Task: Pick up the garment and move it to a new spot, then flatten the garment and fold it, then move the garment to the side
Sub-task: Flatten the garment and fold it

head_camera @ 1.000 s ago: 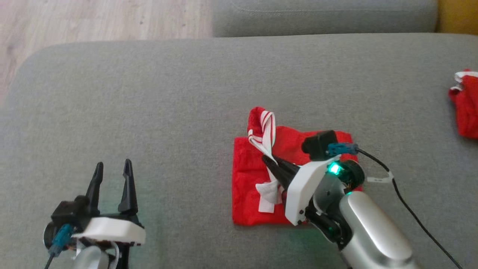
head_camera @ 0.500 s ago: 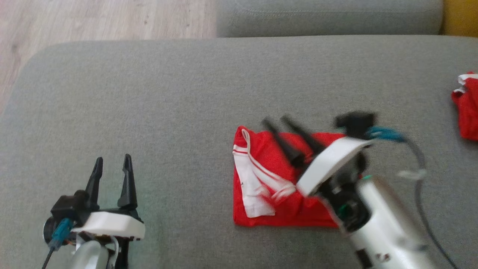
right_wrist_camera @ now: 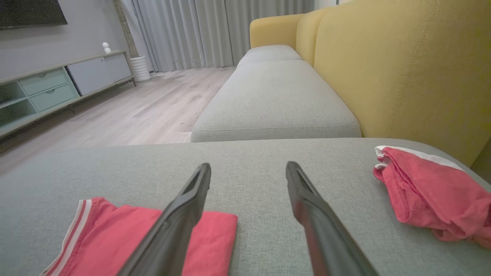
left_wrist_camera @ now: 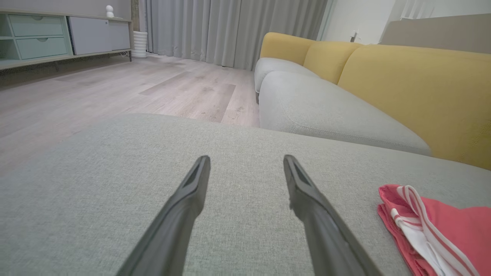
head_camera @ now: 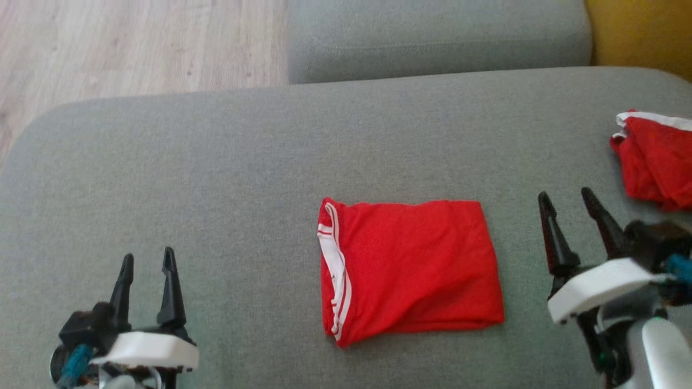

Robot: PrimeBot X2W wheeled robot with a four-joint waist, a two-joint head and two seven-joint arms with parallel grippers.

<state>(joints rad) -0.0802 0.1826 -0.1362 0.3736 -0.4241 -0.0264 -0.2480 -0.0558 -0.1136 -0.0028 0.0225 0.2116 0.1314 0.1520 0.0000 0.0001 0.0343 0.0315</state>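
Progress entry. Garment [head_camera: 411,270]: red, lying as a compact, near-rectangular packet on the grey seat cushion [head_camera: 216,162], a little toward 5 o'clock from the cushion's middle in the head view. Its white-striped band runs along the 9 o'clock edge. Layers look doubled at that edge and the top face is smooth, so I judge the relocating, flattening and folding done. The last step, moving it to the side, is not yet done.

Right gripper [head_camera: 564,193]: at 3 o'clock of the garment, near but apart from it, fingers spread and empty. Left gripper [head_camera: 147,254]: at 8 o'clock, well apart, likewise spread and empty. Nothing is grasped.

Surroundings, large to small. Pale wooden floor [head_camera: 135,43] beyond the cushion at 11 o'clock. Grey curtains [left_wrist_camera: 230,30] at the far wall. Sofa with yellow backrest [right_wrist_camera: 402,69] along the 3 o'clock side, and a second grey seat [head_camera: 432,38] at 12 o'clock. Low cabinet [left_wrist_camera: 57,34] with pale green drawers against the wall. A second red garment [head_camera: 654,156], crumpled, at 2 o'clock near the cushion's edge (likely the side pile, though I cannot confirm).
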